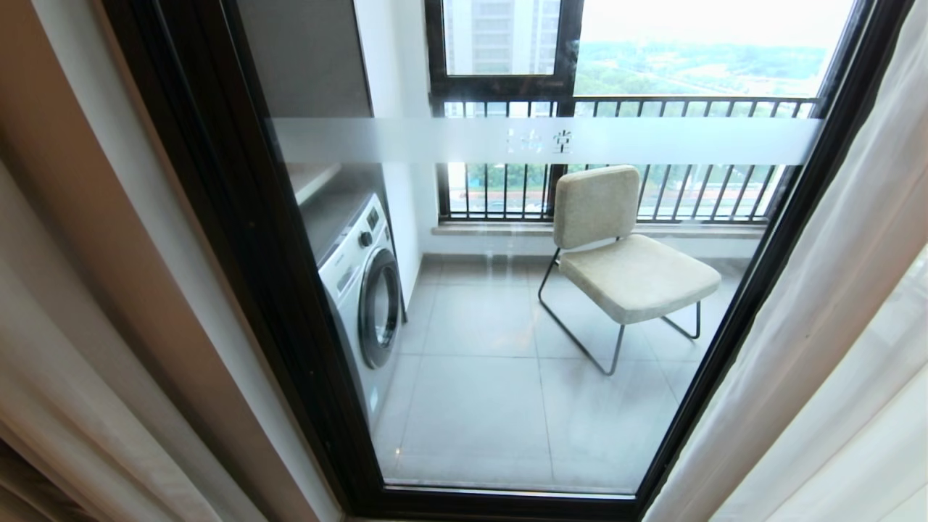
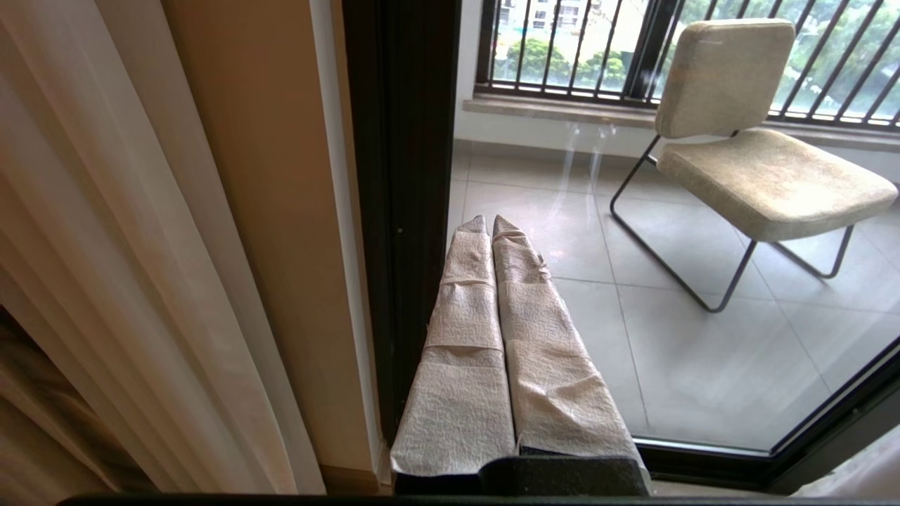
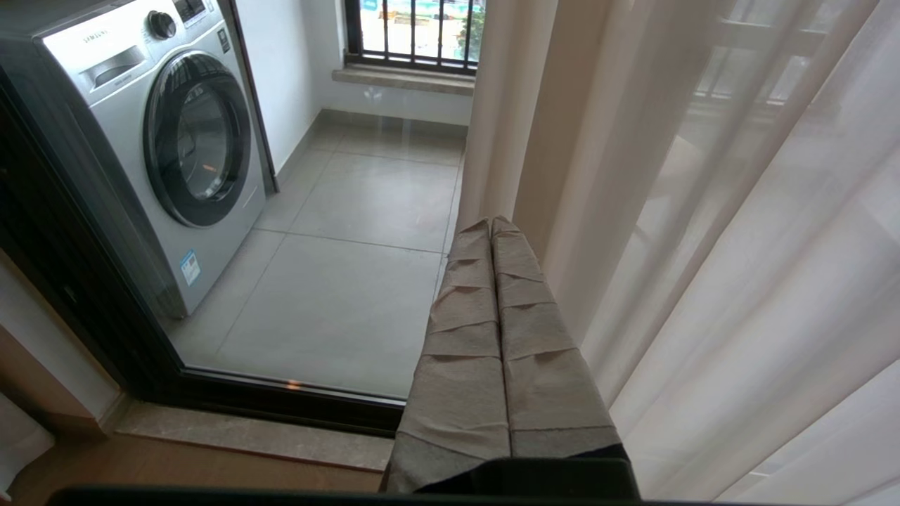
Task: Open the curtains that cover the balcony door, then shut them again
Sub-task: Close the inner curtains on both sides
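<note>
While the curtains [image 1: 834, 304] hang bunched at both edges of the door [image 1: 239, 239], the glass stands uncovered, so the opening half of the task looks done and the closing half looks left to do. At the robot's left, cream folds [image 2: 105, 246] sit against the wall; at its right, cream and sheer layers [image 3: 703, 246] drape just beside the frame. Every pleat runs floor to ceiling, long axis vertical, and the door's long axis is upright too. Both hands are pressed shut and hold nothing: the left hand [image 2: 492, 223] points at the glass near the frame, the right hand [image 3: 491, 225] hovers just beside the right drape.
</note>
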{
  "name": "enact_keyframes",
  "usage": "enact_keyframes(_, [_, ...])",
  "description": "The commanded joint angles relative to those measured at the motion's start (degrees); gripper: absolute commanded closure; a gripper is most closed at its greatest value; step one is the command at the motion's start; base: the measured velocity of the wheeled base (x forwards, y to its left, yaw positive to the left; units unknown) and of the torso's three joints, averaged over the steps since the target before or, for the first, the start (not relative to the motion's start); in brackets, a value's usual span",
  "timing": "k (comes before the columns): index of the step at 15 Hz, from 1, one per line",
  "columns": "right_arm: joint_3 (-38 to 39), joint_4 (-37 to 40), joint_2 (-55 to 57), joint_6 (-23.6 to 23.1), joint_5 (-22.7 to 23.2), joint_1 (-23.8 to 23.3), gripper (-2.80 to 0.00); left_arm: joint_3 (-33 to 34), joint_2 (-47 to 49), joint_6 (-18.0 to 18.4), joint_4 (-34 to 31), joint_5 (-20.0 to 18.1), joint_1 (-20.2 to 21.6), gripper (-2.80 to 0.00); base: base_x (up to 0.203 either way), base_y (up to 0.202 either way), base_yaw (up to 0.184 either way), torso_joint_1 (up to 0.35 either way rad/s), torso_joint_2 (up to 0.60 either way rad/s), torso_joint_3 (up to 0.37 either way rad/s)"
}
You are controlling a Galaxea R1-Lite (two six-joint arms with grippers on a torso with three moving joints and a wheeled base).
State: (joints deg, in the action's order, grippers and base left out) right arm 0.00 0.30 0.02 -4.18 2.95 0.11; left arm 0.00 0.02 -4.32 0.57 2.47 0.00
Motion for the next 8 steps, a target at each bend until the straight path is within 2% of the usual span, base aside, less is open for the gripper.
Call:
enact_keyframes(1, [0.00, -0.02, -0.02, -0.04, 0.04, 0.07, 0.00, 0.00, -0.02, 0.28, -0.05, -0.01, 0.09, 0.00, 0.000, 0.000, 0.000, 0.000, 0.00, 0.000])
enact_keyframes(3, [0.00, -0.04, -0.02, -0.04, 0.04, -0.02, 0.00, -2.33, 0.05, 0.54, 0.53, 0.50, 0.06, 0.00, 0.000, 0.000, 0.000, 0.000, 0.00, 0.000])
enact_keyframes(8, [0.00, -0.03, -0.02, -0.04, 0.04, -0.02, 0.00, -13.77, 0.44, 0.70, -4.53, 1.85, 0.08, 0.00, 0.000, 0.000, 0.000, 0.000, 0.00, 0.000])
